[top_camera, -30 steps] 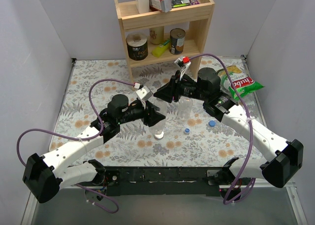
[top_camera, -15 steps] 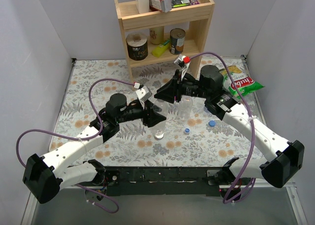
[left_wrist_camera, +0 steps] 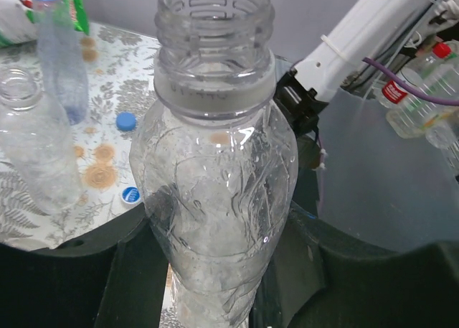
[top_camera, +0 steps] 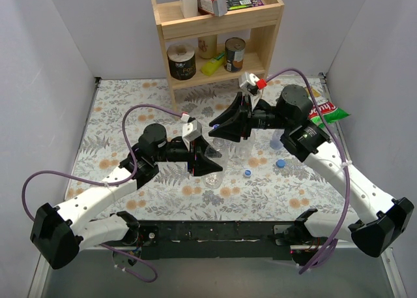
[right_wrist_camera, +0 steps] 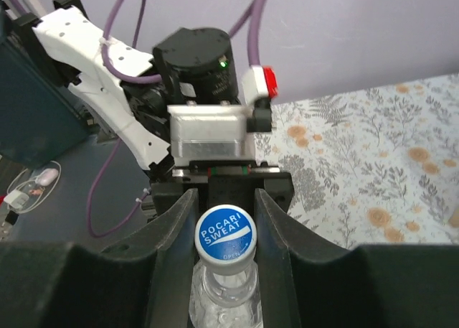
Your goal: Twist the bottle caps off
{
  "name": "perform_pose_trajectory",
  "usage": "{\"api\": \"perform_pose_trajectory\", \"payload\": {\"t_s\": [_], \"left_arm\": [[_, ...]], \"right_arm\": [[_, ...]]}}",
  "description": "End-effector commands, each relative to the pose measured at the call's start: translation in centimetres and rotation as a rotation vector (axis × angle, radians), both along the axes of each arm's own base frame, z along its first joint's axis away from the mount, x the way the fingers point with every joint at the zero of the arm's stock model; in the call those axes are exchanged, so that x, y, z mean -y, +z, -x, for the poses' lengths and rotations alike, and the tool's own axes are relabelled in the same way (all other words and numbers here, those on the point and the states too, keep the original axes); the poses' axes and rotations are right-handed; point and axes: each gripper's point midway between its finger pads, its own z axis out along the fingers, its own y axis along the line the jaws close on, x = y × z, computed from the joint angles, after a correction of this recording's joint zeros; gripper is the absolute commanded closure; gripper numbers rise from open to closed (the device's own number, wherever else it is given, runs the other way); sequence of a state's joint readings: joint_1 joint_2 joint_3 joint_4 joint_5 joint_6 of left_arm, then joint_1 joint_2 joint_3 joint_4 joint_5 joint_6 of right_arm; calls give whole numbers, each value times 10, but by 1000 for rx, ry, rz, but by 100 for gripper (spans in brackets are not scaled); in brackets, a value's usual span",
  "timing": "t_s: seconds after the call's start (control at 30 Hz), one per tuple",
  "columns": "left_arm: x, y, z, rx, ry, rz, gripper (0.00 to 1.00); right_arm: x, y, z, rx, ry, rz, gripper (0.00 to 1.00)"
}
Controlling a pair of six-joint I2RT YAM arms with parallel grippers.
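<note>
the blue cap (right_wrist_camera: 226, 235) reads "pocari sweat" in white letters. print on the dark can (top_camera: 181, 62) is too blurred to read.

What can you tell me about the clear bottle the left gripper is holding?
The bottle is colourless, crinkly transparent plastic. Its wide threaded mouth is open, no cap on it, with a collar ring below. The body swells, then narrows downward. It stands roughly upright between the left gripper's dark fingers, which clamp its lower body. The right gripper holds a blue cap above it.
</note>
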State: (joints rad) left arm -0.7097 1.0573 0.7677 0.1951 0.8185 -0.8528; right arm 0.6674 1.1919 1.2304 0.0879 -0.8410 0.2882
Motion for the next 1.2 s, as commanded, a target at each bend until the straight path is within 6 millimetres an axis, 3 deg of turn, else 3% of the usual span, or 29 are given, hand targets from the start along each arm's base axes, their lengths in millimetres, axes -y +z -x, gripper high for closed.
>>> {"api": "perform_pose_trajectory", "payload": {"t_s": [0.0,0.17,0.23,0.3,0.43,0.47,0.6,0.63,0.77,0.93,1.0,1.03,1.17], "left_arm": [[1,-1,17,-11,-92,-7,72],[0,2,7,2,-22,-5,72],[-6,4,-13,22,104,-13,72],[-19,18,-32,70,227,7,71],[-71,49,-88,138,605,62,68],[-96,58,-106,153,736,76,67],[-151,60,-140,153,1001,65,67],[-160,57,-144,148,1041,57,67],[-192,51,-154,172,1184,33,66],[-198,36,-160,152,1219,-13,66],[-198,35,-160,151,1220,-14,66],[-198,36,-160,153,1219,-12,66],[-195,32,-161,140,1206,-19,66]], "right_arm": [[12,56,21,194,52,-127,91],[15,62,23,208,42,-139,91],[14,59,13,204,-17,-126,91],[12,48,8,180,-62,-89,91],[-15,20,10,196,-216,23,91],[-21,12,11,211,-231,49,92],[-48,-30,29,184,-254,90,92],[-58,-38,43,183,-249,101,92],[-99,-108,56,159,-256,254,92],[-130,-196,48,121,-262,402,92],[-137,-214,47,112,-260,429,92],[-142,-233,46,100,-256,464,92],[-156,-264,40,69,-278,500,90]]}}
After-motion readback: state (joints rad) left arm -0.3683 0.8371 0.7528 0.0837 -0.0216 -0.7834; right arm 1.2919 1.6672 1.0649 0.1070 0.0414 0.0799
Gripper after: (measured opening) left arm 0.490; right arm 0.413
